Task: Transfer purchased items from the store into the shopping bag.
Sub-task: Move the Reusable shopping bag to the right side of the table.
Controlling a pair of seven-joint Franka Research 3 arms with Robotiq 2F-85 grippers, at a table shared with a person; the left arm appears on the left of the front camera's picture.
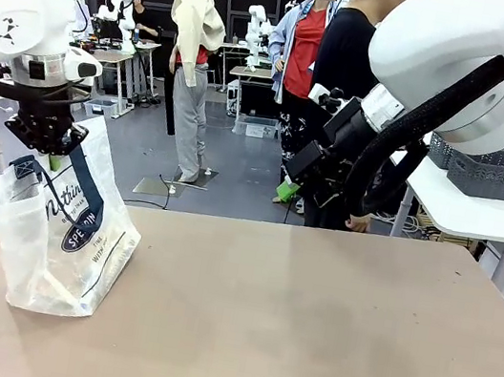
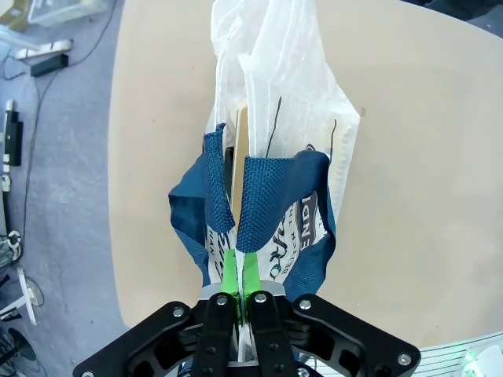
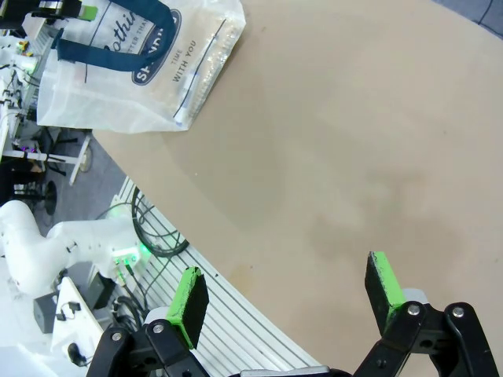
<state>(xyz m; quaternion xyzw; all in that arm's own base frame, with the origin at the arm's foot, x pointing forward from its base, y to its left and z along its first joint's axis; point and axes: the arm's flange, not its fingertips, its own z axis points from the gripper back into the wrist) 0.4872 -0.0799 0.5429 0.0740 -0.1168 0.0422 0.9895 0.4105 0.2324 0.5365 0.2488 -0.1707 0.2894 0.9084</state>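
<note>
At table's left edge, my left gripper [image 2: 238, 284] is pinching the shopping bag [image 1: 65, 235] by its navy handle [image 2: 263, 200], holding it upright; my right gripper [image 3: 287, 294] is hovering over bare table [image 3: 354, 141], fingers spread wide.

Only readable print is on the shopping bag [image 3: 141, 71], upper left of the right wrist view: navy script ending in "othin", a navy oval badge starting "SP", and small caps "TIME WITH YOU" next to it. Front view, left side, shows the badge as "SPE" plus "WITH". The rest is too creased to read.
</note>
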